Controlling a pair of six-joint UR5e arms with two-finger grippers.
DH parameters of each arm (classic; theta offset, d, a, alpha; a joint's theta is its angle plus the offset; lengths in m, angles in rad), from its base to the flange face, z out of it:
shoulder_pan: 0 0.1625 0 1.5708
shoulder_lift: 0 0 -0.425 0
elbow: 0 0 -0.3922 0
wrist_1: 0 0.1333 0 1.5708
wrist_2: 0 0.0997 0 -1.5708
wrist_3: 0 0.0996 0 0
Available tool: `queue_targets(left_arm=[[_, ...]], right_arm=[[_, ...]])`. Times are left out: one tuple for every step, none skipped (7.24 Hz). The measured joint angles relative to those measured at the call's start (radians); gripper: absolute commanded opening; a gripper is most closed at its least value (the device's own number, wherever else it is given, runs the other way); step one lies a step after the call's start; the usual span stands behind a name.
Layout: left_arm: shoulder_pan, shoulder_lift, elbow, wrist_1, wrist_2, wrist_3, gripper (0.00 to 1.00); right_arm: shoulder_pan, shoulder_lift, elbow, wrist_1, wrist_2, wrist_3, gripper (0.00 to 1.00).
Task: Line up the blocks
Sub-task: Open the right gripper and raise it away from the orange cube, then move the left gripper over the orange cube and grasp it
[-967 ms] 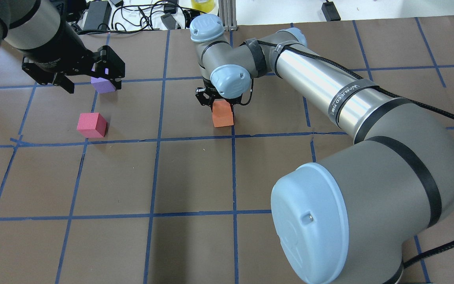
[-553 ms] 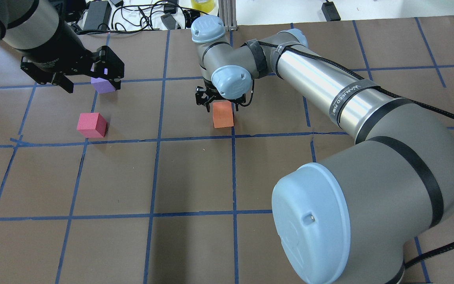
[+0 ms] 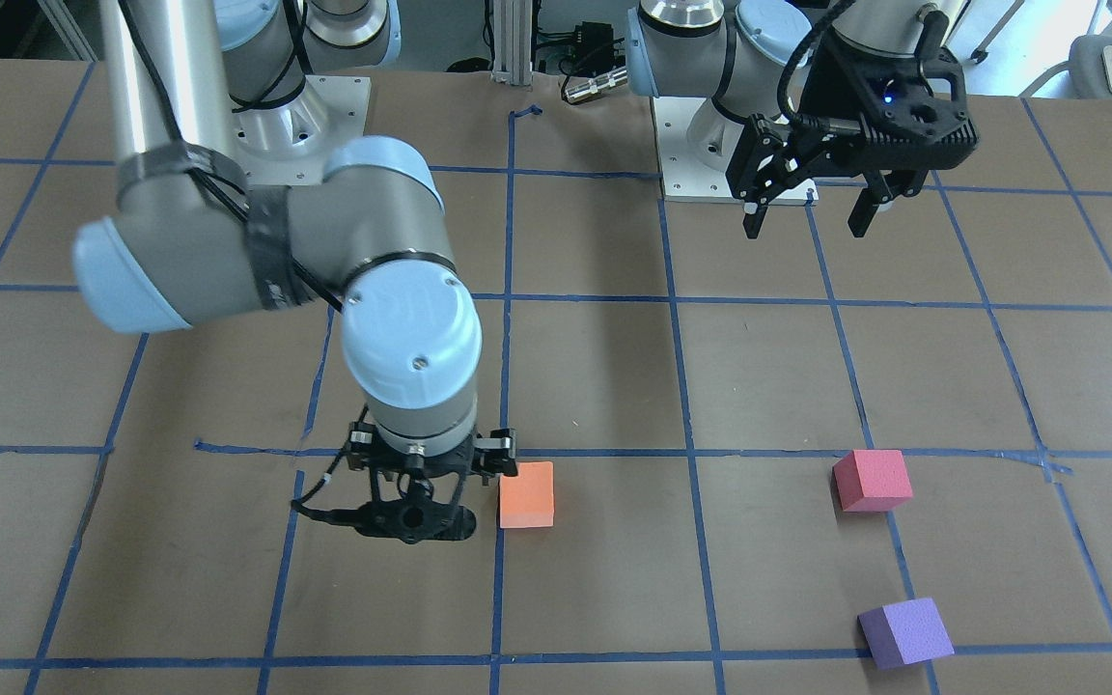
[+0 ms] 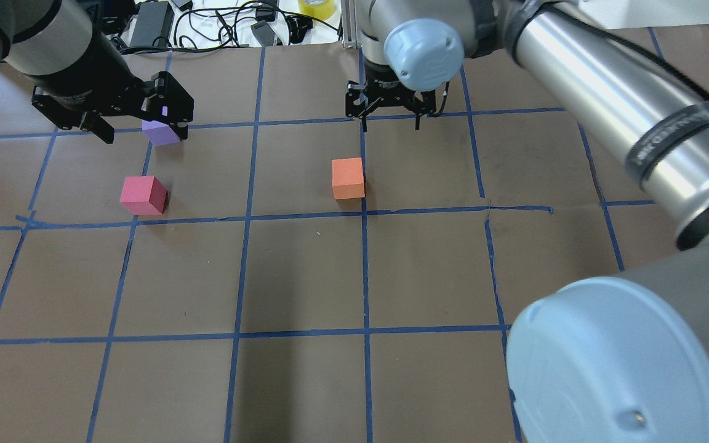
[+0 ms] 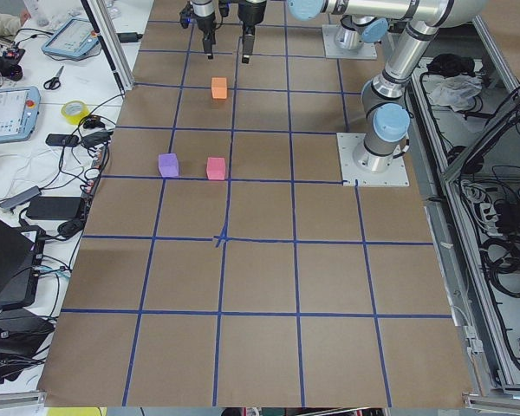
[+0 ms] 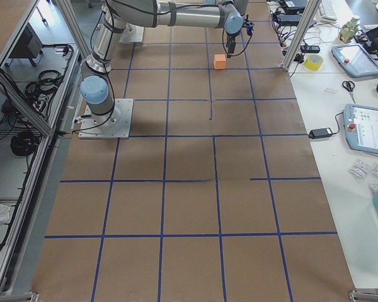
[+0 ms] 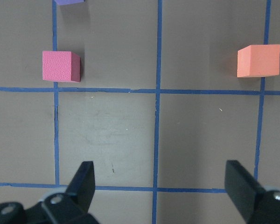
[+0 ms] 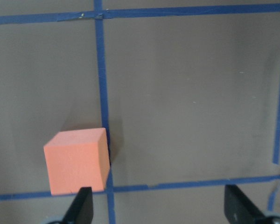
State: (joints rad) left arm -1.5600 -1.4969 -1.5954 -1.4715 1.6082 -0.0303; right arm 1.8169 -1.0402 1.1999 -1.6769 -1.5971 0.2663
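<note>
The orange block [image 4: 348, 178] and the pinkish red block [image 4: 143, 195] sit in one row on the brown table [image 4: 305, 271]. Both lie just above the horizontal blue tape line [image 4: 305, 215] that crosses the middle of the overhead view, orange at centre and red at the left. The purple block [image 4: 160, 133] is the odd one out. It lies further up the frame than the red one, close to it but not touching, and looks slightly askew to the grid.

My judgement is that the coming move turns on bringing purple down into that row. The left arm is much the nearer to it. The left gripper [image 3: 804, 230] hangs spread wide and empty, pointing down, well above the table in the front-facing view. In its wrist view, purple shows only as a sliver at the top edge, upper left, beyond the fingertips, not between them. As cubes, the blocks have no long axis to favour.

The right gripper [image 4: 391, 126] is also spread and holds nothing. Its arm stretches far across to the top centre of the overhead view, wrist turned down. The orange block lies lower in that frame, clear of the fingers.
</note>
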Motion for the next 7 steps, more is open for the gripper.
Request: queue_targets(left_arm=[[-0.004,-0.022,0.007,0.015,0.011,-0.03,1.0],[-0.021,-0.057,0.012,0.047,0.011,-0.083,1.0],[-0.062,-0.102,0.015,0.089,0.014,-0.143,1.0],[-0.12,-0.153,0.021,0.144,0.018,-0.2,1.0],[-0.167,-0.211,0.035,0.197,0.018,-0.239,1.0],[-0.201,-0.273,0.052,0.25,0.015,-0.27,1.0],[-0.233,-0.341,0.063,0.305,0.012,-0.301,1.0]], right_arm=[[-0.042,-0.081,0.01,0.059,-0.005,-0.069,1.0],[-0.086,-0.167,0.037,0.11,-0.008,-0.14,1.0],[-0.128,-0.257,0.086,0.136,-0.005,-0.202,1.0],[-0.155,-0.346,0.151,0.138,0.004,-0.236,1.0],[-0.169,-0.41,0.209,0.127,0.008,-0.252,1.0],[-0.177,-0.442,0.246,0.108,0.009,-0.26,1.0],[-0.178,-0.456,0.263,0.091,0.009,-0.262,1.0]])
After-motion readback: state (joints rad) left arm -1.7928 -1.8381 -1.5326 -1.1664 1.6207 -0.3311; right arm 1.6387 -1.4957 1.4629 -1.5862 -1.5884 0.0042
